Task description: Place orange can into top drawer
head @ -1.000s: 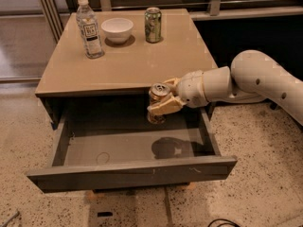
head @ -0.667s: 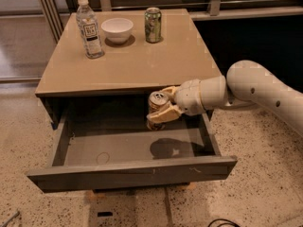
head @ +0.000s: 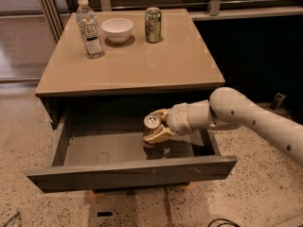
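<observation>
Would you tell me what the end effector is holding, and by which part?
The end effector holds the orange can by its side wall, upright inside the open top drawer.

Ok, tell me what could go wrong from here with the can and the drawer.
1. The claw, inside the top drawer, is shut on the orange can. I cannot tell whether the can touches the drawer floor, so releasing now might tip it.
2. The arm reaches in close in front of the front edge of the table; veering towards it on the way up could knock it.
</observation>
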